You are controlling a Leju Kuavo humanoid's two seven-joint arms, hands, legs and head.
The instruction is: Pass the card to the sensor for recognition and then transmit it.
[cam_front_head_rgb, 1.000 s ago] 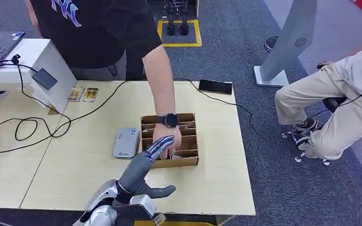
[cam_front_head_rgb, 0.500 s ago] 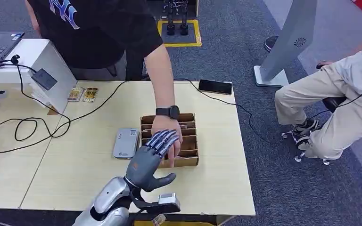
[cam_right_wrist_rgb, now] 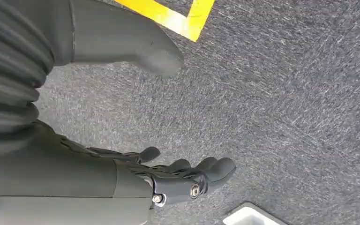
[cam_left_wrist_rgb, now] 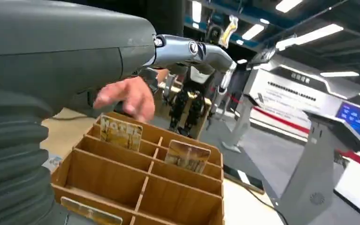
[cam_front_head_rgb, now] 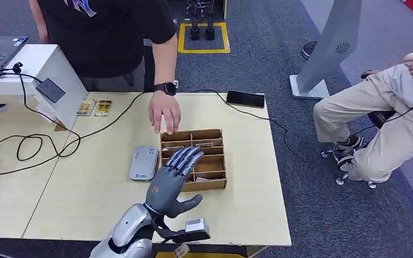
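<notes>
1. Two changes are noted against the pictures of a second ago: the person's hand [cam_front_head_rgb: 164,113] has been drawn out of the wooden card box [cam_front_head_rgb: 220,156] and is now held just beyond its far edge, and the robot's left hand [cam_front_head_rgb: 171,180] has been brought forward over the box's near compartments.

2. The left hand is seen flat and wide open, fingers spread and thumb out to the side; nothing is held in it.

3. Several cards are found in the box. Seen from the left wrist, one patterned card [cam_left_wrist_rgb: 120,132] stands upright in a far row, another card [cam_left_wrist_rgb: 187,156] stands in the same row to its right, and a third card edge [cam_left_wrist_rgb: 90,212] is seen at the nearest row. Which of them is meant to be taken cannot be told.

4. The grey card reader [cam_front_head_rgb: 143,162] (taken to be the sensor) lies flat on the table [cam_front_head_rgb: 86,199], just beside the box on its left.

5. The right hand [cam_right_wrist_rgb: 168,176] hangs over the carpet, well away from the box, its fingers held open with nothing in them.

6. With the person's hand withdrawn, the box is judged free for a pick; no card has been gripped, so the pass to the reader and the handover remain to be done.
</notes>
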